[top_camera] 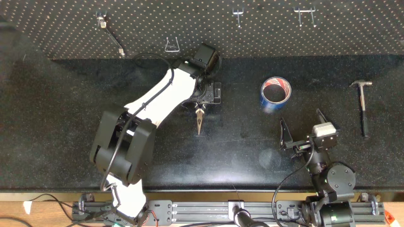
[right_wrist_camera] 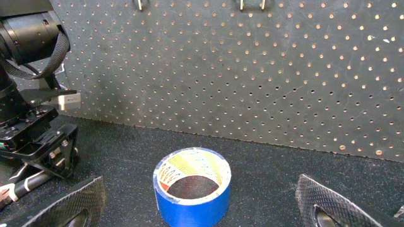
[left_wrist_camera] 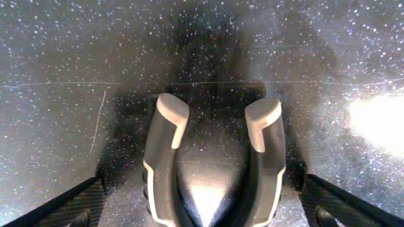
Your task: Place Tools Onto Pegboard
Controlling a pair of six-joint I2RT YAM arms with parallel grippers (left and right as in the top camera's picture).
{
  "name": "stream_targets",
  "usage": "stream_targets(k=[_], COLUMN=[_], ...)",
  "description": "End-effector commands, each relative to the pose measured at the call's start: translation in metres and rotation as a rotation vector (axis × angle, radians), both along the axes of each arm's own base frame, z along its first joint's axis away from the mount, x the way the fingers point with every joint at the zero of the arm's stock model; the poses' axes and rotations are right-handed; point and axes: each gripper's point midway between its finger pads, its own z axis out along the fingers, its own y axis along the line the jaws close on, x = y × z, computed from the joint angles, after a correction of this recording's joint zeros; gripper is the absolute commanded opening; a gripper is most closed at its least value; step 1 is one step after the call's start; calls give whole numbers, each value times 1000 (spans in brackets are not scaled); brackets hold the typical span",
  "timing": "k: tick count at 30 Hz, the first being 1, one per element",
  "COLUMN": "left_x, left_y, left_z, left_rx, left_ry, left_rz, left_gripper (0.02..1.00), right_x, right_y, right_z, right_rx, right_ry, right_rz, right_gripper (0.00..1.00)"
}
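A pair of pliers point(top_camera: 200, 118) lies on the black table, jaws pointing toward the front edge. My left gripper point(top_camera: 207, 94) is lowered over its handles. In the left wrist view the two cream-tipped handles point(left_wrist_camera: 172, 151) lie between my fingers point(left_wrist_camera: 60, 208), which stand wide apart and clear of them, so the gripper is open. A blue tape roll point(top_camera: 276, 93) stands right of centre. A hammer point(top_camera: 362, 107) lies at the far right. My right gripper point(top_camera: 302, 128) rests open near the front, facing the tape roll point(right_wrist_camera: 192, 186).
The pegboard point(top_camera: 265, 38) rises along the back edge and carries metal hooks point(top_camera: 238, 14), point(top_camera: 305, 14), a wire hook point(top_camera: 172, 44) and a hanging piece at the left point(top_camera: 103, 24). The left arm's gripper point(right_wrist_camera: 35, 142) shows in the right wrist view, left of the tape.
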Motion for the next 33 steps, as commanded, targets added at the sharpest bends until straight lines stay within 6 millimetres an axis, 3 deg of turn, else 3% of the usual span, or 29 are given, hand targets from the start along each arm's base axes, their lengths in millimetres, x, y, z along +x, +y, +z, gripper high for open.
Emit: stream_targets(k=[1, 8, 13, 16, 25, 28, 29, 30, 33], left_x=[2, 1, 1, 0, 2, 3, 2, 2, 6], left_y=[3, 3, 2, -1, -4, -4, -4, -5, -7], left_z=[-14, -17, -17, -17, -17, -17, -17, -17, 6], left_rx=[31, 33, 28, 9, -7, -7, -7, -11, -40], left_ry=[18, 28, 30, 34, 26, 26, 26, 28, -16], left_rz=[-9, -9, -9, -12, -13, -13, -13, -13, -13], left_gripper=[1000, 969, 584, 496, 461, 316, 220, 45, 27], right_x=[-1, -1, -1, -1, -1, -1, -1, -1, -1], right_y=[1, 1, 1, 1, 1, 1, 1, 1, 1], right_z=[-1, -1, -1, -1, -1, -1, -1, -1, -1], right_rx=[14, 14, 14, 14, 14, 14, 14, 14, 14], right_ry=[1, 1, 1, 1, 1, 1, 1, 1, 1], right_rz=[5, 5, 5, 5, 5, 5, 5, 5, 5], right_gripper=[982, 982, 982, 982, 982, 982, 982, 982, 982])
